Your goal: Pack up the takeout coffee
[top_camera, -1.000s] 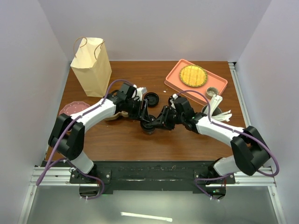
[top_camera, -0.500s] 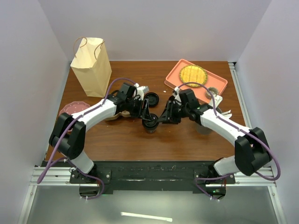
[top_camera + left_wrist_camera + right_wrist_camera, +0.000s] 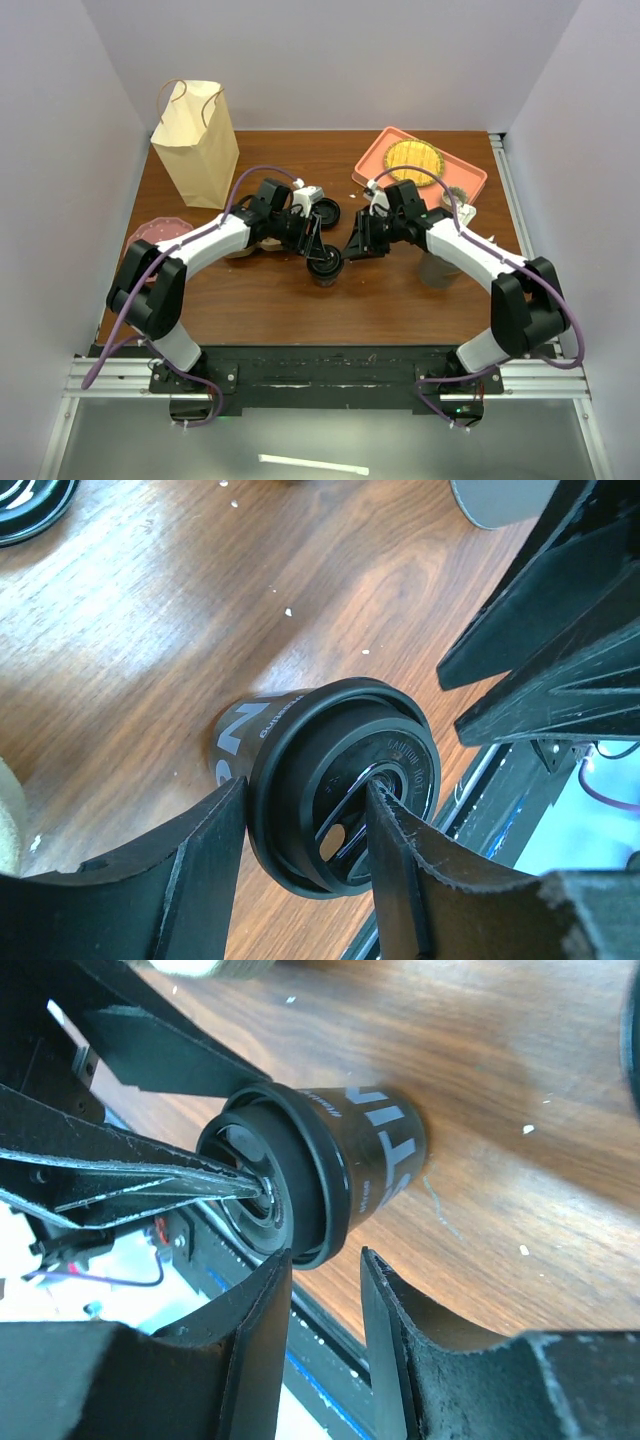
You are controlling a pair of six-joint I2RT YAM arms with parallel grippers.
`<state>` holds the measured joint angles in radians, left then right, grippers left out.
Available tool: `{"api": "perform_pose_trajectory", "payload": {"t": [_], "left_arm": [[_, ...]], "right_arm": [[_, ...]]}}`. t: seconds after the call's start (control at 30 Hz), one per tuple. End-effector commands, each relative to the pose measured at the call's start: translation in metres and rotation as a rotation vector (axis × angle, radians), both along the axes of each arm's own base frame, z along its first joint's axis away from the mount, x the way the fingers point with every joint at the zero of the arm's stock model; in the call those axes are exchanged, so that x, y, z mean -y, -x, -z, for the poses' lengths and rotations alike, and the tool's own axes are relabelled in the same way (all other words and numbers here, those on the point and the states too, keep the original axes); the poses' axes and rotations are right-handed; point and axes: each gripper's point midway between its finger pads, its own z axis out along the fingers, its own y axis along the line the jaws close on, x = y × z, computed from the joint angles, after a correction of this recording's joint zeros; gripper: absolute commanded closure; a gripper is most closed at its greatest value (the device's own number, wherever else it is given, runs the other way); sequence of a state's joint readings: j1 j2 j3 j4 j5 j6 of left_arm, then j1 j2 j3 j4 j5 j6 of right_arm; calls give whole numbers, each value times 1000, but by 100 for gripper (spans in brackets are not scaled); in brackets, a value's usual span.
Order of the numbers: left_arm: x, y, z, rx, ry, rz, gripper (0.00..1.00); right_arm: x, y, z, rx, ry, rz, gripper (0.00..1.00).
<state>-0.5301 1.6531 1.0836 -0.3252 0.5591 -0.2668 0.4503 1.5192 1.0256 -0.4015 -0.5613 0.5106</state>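
As seen from above, found takeout coffee (image 3: 324, 265) upright at mid worktop (image 3: 260, 300), near loose black lid (image 3: 325, 212). Clenched at lid rim by left tool (image 3: 305, 800), one finger either side. Flanked on right by right tool (image 3: 325, 1265), just beside, not touching, jaws parted, holding nothing. Noted paper bag (image 3: 195, 140) far left, orange tray (image 3: 372, 172) far right

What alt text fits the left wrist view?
A black lidded cup stands on a wooden table between the jaws of the left gripper, one beside its rim, one overlapping its lid; grip unclear. The dark jaws of the right gripper fill the upper right, apart from the cup.
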Motion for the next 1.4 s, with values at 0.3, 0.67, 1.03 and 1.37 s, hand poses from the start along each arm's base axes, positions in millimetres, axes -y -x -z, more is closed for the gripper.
{"api": "perform_pose_trajectory", "payload": {"t": [0.3,0.67,1.03,1.37], "left_arm": [[-39,33,67,-140,-226,8,47],[-44,38,78,-167,-249,-9,47],[-55,44,96,-194,-304,-40,48],[-64,46,106,-206,-352,-58,48]], "right_arm": [[-4,14,20,-49,-36,-79,66],[8,17,57,-86,46,-35,76],[31,33,105,-132,145,54,94],[60,45,131,-152,286,134,96]]}}
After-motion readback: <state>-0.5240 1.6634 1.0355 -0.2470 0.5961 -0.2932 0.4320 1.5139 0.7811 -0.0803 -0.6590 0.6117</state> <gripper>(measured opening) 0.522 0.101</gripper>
